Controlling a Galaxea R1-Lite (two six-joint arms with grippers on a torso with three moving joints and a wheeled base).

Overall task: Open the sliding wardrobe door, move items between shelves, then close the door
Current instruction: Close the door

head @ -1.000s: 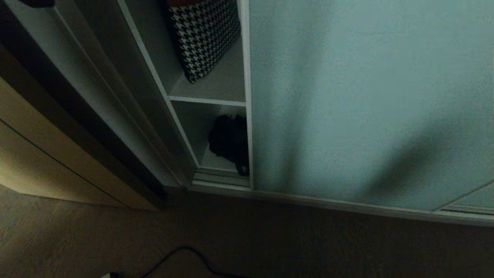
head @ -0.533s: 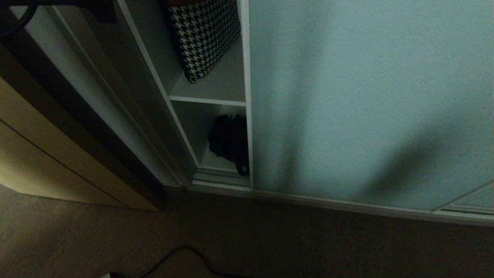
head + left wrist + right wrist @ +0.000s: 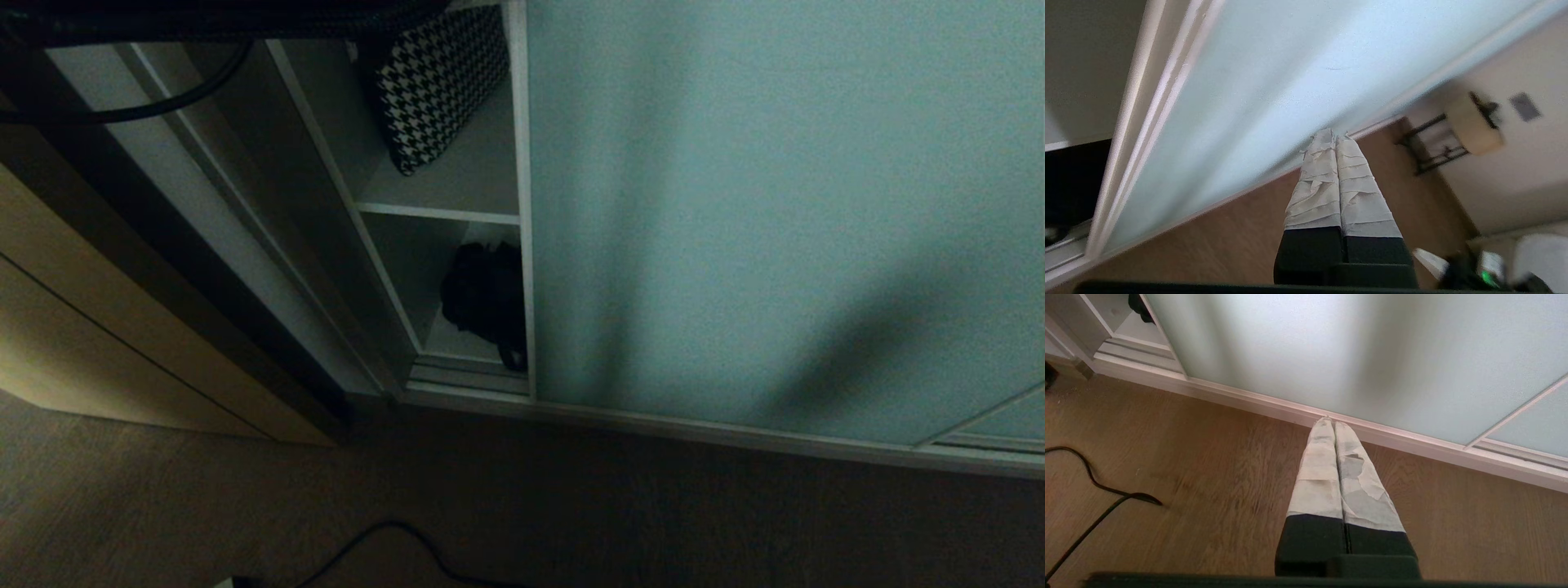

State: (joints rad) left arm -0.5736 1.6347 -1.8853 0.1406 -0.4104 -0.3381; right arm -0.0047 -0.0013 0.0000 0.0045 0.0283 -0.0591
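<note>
The sliding wardrobe door [image 3: 775, 212] stood only partly open, leaving a narrow gap at its left edge through which 2 shelves showed: the upper shelf [image 3: 457, 184] carried a houndstooth cushion [image 3: 437, 82], and the black bag [image 3: 483, 298] sat in the compartment below, its strap loop drooping close to the bottom track [image 3: 465, 377]. The left gripper [image 3: 1336, 136] was clenched with nothing between its taped fingers [image 3: 1318, 179], held in front of the frosted panel near the door's metal frame [image 3: 1133, 134]; in the head view only the dark underside of that arm [image 3: 204, 20] crossed the top edge. The right gripper [image 3: 1330, 424] was likewise pressed closed and empty, parked low over the wooden floor [image 3: 1208, 469] in front of the door's lower rail. The step in hand looked to be widening the opening. Doing it well would likely mean setting the closed fingertips against the frame's edge rather than the smooth panel, pushing level along the track so the door did not rack, and keeping clear of the strap loop and the cushion.
</note>
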